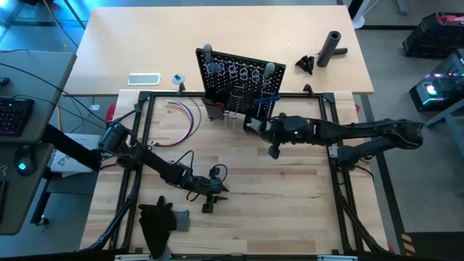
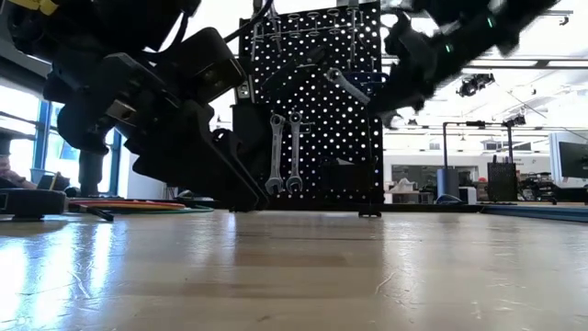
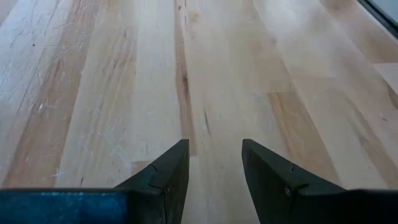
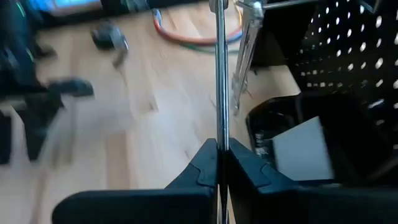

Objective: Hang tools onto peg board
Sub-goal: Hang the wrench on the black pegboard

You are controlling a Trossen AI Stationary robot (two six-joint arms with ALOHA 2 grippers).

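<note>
The black peg board [image 1: 239,81] stands upright at the table's far middle. Two silver wrenches [image 2: 285,152] hang on its face by their top ends. Just in front of the board, my right gripper [image 4: 222,146] is shut on a third silver wrench [image 2: 347,86], raised and slanted before the board's upper part. My left gripper [image 3: 214,149] stands open low over bare wood near the table's front middle [image 1: 217,190], with nothing between its fingers. A small round tape measure [image 1: 177,78] lies behind the board's left side. My right gripper pinches the wrench's flat shaft [image 4: 220,127] between its two fingers, the thin edge toward the camera. The fingers come from the table's right, slanting down, and lie along the wrench. The wrench sticks out ahead of the fingertips toward the peg board, lifted clear of the table.
A loop of coloured wires [image 1: 185,116] lies left of the board. A black cloth [image 1: 156,217] sits at the front left. A black cylinder [image 1: 332,47] and a white phone [image 1: 143,78] lie on the far table. A black bin [image 4: 292,143] hangs low on the board.
</note>
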